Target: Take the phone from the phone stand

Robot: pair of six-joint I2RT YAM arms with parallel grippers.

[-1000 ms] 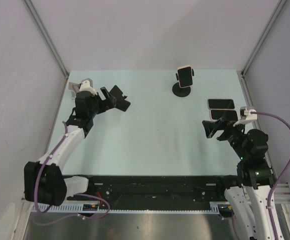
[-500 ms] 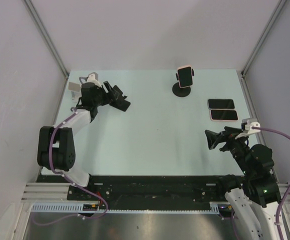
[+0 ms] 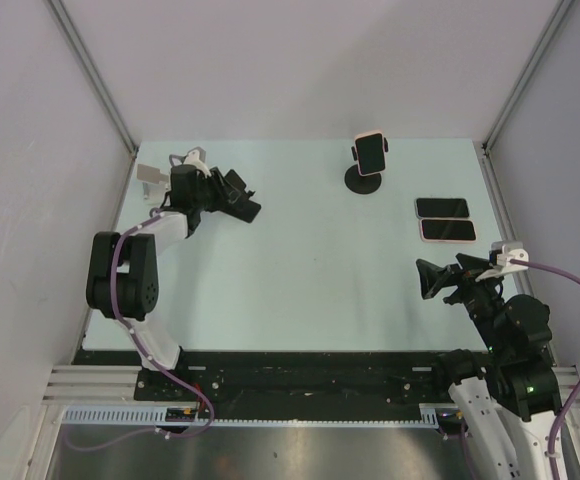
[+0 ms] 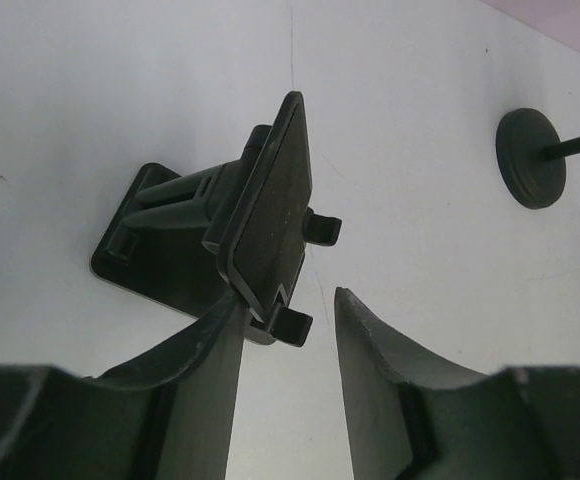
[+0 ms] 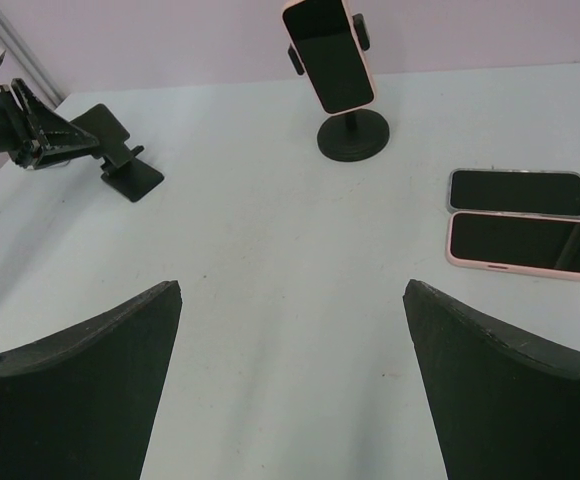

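Observation:
A phone (image 3: 371, 153) in a pink case sits upright in the clamp of a black phone stand with a round base (image 3: 365, 181) at the far middle of the table. The right wrist view shows this phone (image 5: 330, 50) and the stand's base (image 5: 353, 135) well ahead. My right gripper (image 3: 427, 280) hangs wide open and empty over the near right of the table, its fingertips (image 5: 170, 292) far apart. My left gripper (image 3: 220, 194) is at the far left, partly open with a bare gap. Its left fingertip (image 4: 232, 318) is at the lower clip of a second, empty black stand (image 4: 270, 200).
Two phones lie flat at the far right: a dark one (image 3: 442, 208) and a pink-cased one (image 3: 447, 230) just nearer. The empty stand (image 3: 244, 208) stands at the far left. Grey walls close in the table on three sides.
The left jaws have narrowed while that arm folded back, the gripper staying by the empty stand. The right arm has drawn back from the flat phones toward the near edge.

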